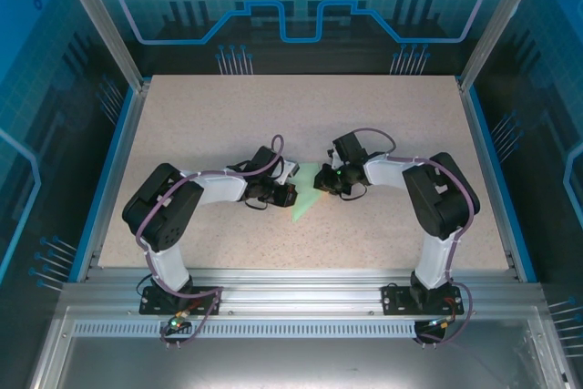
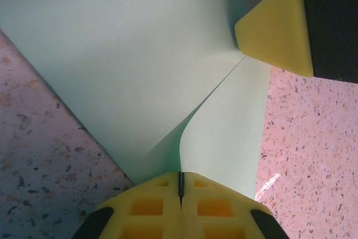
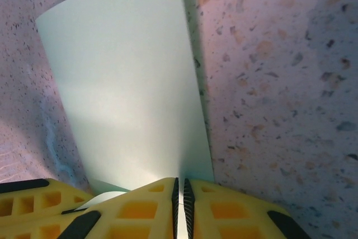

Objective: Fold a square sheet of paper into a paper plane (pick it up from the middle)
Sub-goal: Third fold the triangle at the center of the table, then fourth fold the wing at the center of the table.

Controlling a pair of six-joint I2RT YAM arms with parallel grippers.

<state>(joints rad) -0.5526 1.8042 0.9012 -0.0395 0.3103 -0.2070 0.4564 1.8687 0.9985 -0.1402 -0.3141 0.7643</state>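
The pale mint-green sheet of paper (image 1: 303, 205) is folded into a narrow pointed shape at the middle of the table, between my two grippers. My left gripper (image 1: 291, 193) comes in from the left, and in the left wrist view (image 2: 180, 180) it is shut, with a raised folded edge of the paper (image 2: 123, 54) running into its jaws. My right gripper (image 1: 321, 179) meets it from the right. In the right wrist view (image 3: 179, 194) a thin strip of the paper (image 3: 128, 93) passes between its nearly closed jaws. One yellow fingertip (image 2: 274, 26) of the right gripper presses at the crease.
The speckled beige table (image 1: 228, 125) has a blue rim (image 1: 114, 161) at left and right. A metal rail (image 1: 291, 284) with the arm bases runs along the near edge. Glass walls and frame posts (image 1: 100, 20) stand around the back.
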